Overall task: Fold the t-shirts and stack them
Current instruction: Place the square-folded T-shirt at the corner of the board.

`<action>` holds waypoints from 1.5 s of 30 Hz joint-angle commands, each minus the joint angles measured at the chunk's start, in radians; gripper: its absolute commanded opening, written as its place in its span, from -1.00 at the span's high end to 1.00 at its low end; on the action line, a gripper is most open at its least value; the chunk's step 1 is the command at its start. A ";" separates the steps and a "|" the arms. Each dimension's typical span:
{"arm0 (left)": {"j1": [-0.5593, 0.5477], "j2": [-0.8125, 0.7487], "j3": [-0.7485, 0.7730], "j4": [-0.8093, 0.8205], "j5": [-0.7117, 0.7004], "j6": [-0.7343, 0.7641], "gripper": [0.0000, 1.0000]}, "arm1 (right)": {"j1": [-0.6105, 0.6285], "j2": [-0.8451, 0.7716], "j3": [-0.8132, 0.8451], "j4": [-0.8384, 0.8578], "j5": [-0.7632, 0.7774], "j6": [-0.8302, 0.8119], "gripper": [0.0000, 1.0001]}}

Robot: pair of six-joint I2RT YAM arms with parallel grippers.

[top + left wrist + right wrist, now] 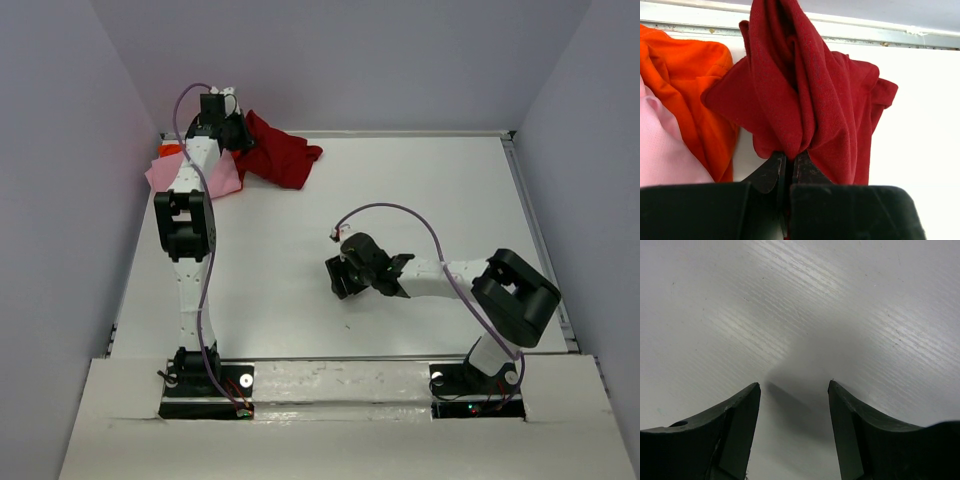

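Progress: early, nothing folded or stacked | crimson t-shirt (790, 100) bunched at worktop (420, 200) far-left corner, pinched in closed left fingers (769, 175) | pink t-shirt (660, 155), orange t-shirt (685, 75) crumpled alongside | right fingers (735, 430) spread apart, empty, mid-worktop

On the white desk (420, 200), upper left of the top view, lie a pink shirt (225, 180), an orange-red shirt (170, 150) and a bunched crimson shirt (280, 155).

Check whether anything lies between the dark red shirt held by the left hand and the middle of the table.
No cloth or clutter lies there. The left hand is shut on the dark red shirt at the far left corner. Only the open right hand hangs over the middle of the table.
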 commanded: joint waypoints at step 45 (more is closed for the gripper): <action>0.107 -0.420 -0.208 0.014 -0.048 0.039 1.00 | 0.071 0.142 0.085 0.056 -0.048 0.007 -0.22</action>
